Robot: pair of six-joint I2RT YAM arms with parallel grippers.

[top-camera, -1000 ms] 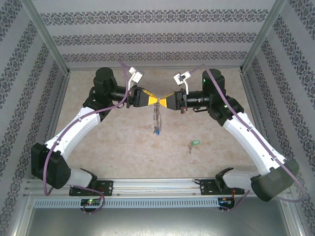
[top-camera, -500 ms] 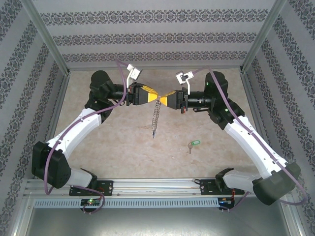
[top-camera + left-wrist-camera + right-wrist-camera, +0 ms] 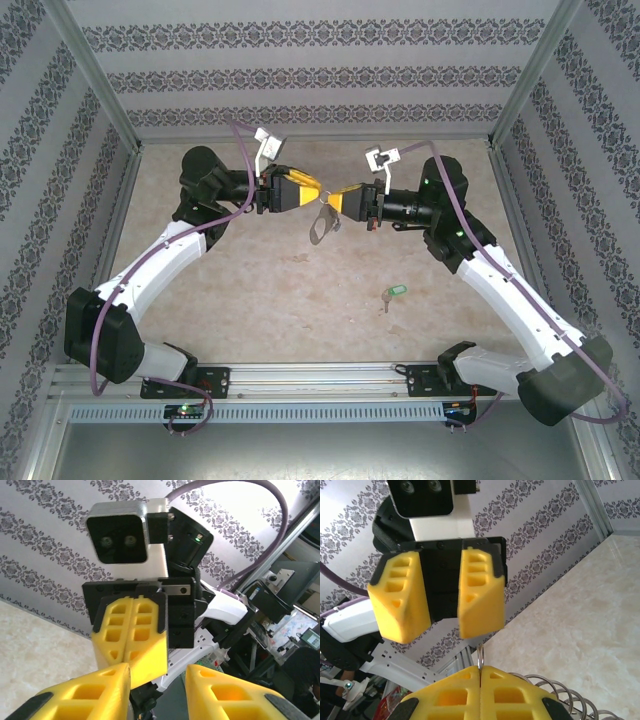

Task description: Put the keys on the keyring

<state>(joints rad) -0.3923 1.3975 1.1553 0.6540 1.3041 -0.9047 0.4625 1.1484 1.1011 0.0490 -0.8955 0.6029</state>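
Since a second ago the left claw [image 3: 311, 189] has let go of the keyring [image 3: 320, 226] and its jaws have parted. The loop, which then hung straight down in a long line between both claws, has swung up into a shorter bunch.

The keyring hangs in the air over the middle of the table [image 3: 230, 290], nearer the far edge than the near one and clear of the surface. Its top is pinched in the right claw [image 3: 336, 199], whose yellow fingers [image 3: 445, 700] are pressed tight together. In the right wrist view a thin wire of the loop stands up out of the seam between them, and a row of coiled rings trails off beside them.

The left claw faces the right one tip to tip, just beside it. It is partly open, with nothing between its fingers [image 3: 400, 597]. Whether a fingertip touches the wire cannot be told.

The keys [image 3: 392, 293], silver with a light green tag, lie flat on the table well apart from the loop, right of the middle and closer to the near edge.
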